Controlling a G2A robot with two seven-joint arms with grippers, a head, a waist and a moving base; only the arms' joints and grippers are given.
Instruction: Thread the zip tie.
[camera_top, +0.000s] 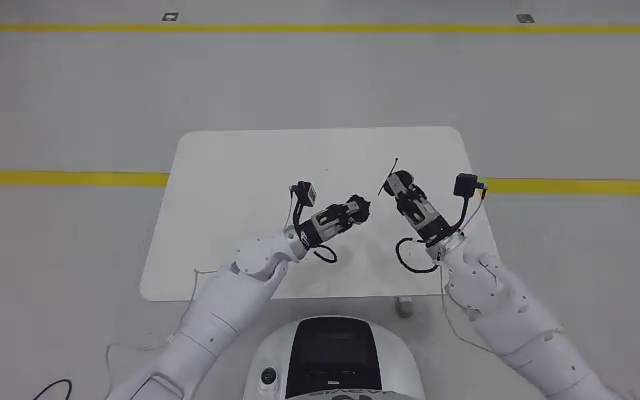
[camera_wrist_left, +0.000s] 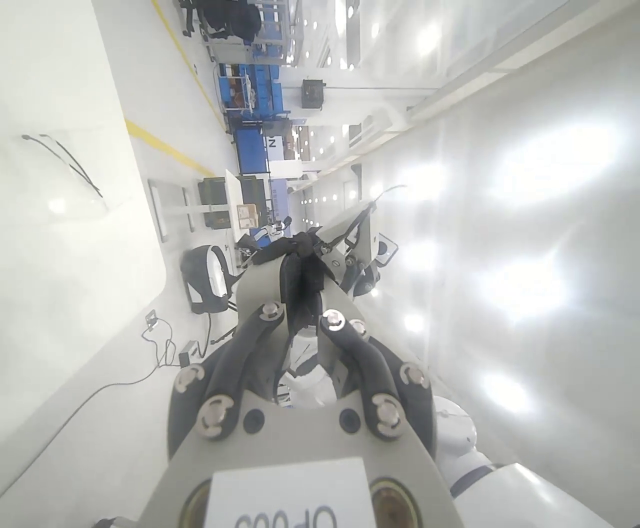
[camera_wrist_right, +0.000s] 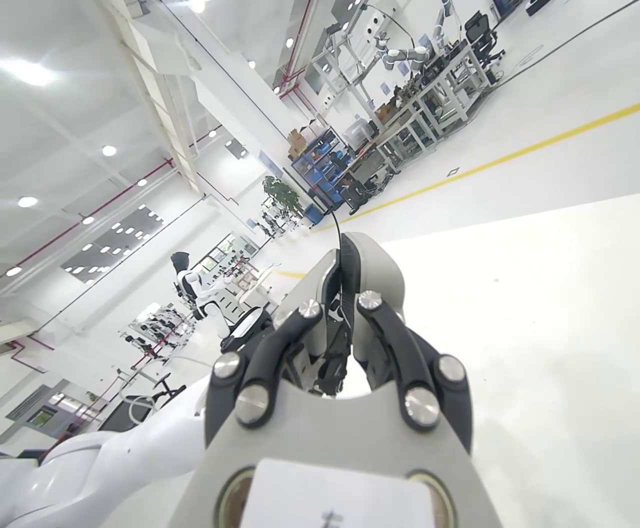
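While the right tool (camera_wrist_right: 345, 252) is clamped on the zip tie (camera_wrist_right: 337, 227), a thin black tail pokes out past its fingertips, up in the air over the table (camera_top: 250, 180). It's held free like that, I'd say, so the end can be fed through. Left tool (camera_top: 358, 210) hangs just beside it, above the table too, fingers together; whether it pinches anything, I cannot tell. Both forearms angle inward over the table, wrists turned so the tips face each other, close but apart.
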